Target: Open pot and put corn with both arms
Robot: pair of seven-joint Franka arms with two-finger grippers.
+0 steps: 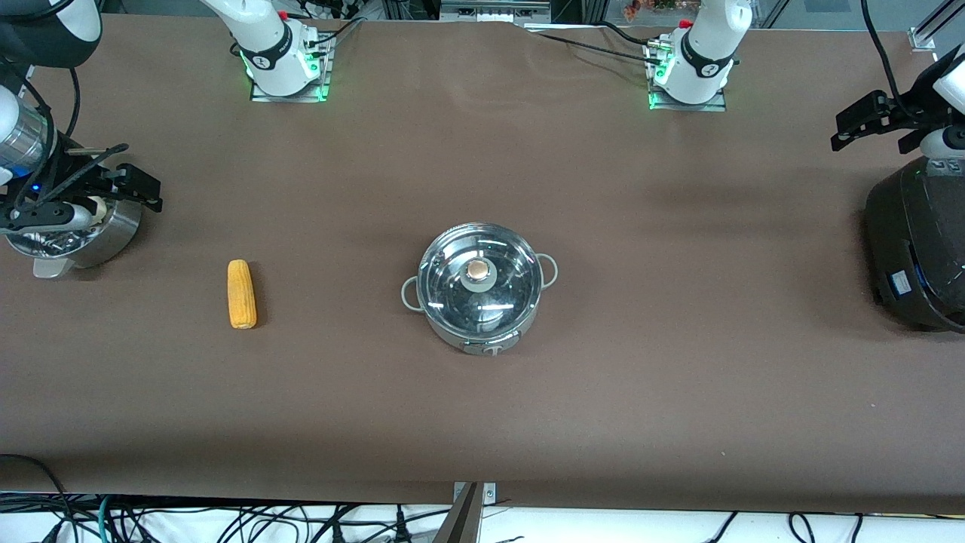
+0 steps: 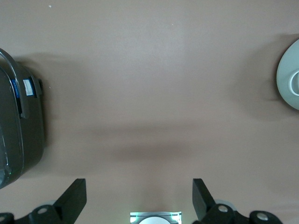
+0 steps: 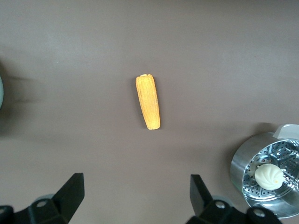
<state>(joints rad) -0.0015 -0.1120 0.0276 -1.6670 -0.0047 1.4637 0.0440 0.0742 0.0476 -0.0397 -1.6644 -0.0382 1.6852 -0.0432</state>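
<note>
The steel pot stands in the middle of the table with its glass lid and tan knob on. A pale curved edge of the pot shows in the left wrist view. The yellow corn lies flat on the table between the pot and the right arm's end, and shows in the right wrist view. My right gripper is open and empty in the air over the steamer bowl, and its own view shows it apart from the corn. My left gripper is open and empty over the black cooker, and also shows in its own view.
A perforated steel steamer bowl with a white bun stands at the right arm's end. A big black cooker stands at the left arm's end and shows in the left wrist view. Brown cloth covers the table.
</note>
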